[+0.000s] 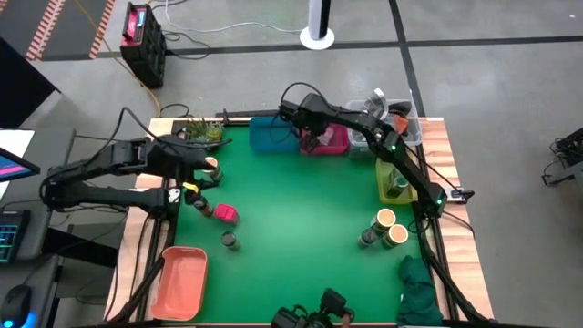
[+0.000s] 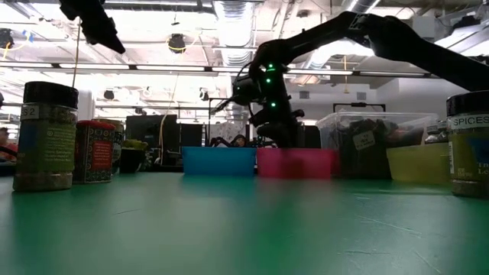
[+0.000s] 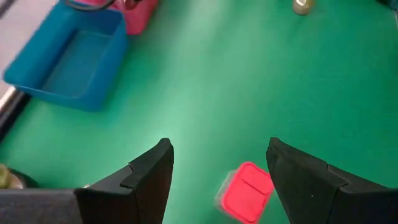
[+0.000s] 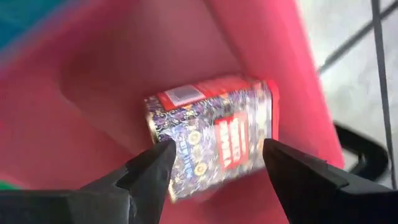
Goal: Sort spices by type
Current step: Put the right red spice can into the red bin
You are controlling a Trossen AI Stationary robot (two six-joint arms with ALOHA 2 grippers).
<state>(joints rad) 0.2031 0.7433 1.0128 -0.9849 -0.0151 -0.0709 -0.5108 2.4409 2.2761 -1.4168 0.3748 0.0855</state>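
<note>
While I hover over the bins:
Right claw (image 4: 214, 165): spread above a patterned pack (image 4: 211, 140) lying in the pink bin (image 4: 93, 99); print unreadable.
Left claw (image 3: 217, 165): spread; magenta pack (image 3: 247, 191) beneath.
Jar (image 2: 468, 145): reads "SPICES", edge-cropped.

worktop (image 1: 291, 214): green mat, pale wood edge
blue bin (image 1: 271, 135): plain blue
pink bin (image 1: 332, 141): magenta-pink
yellow bin (image 1: 387, 187): translucent yellow
tray (image 1: 178, 282): salmon orange
cloth (image 1: 421, 293): dark green
pack in pink bin (image 4: 211, 140): red, with a purple and white busy print
pack on mat (image 3: 247, 191): plain red-pink top
tan jars (image 1: 390, 228): tan tops
left gripper (image 3: 217, 171): black
right gripper (image 4: 214, 165): black
</note>
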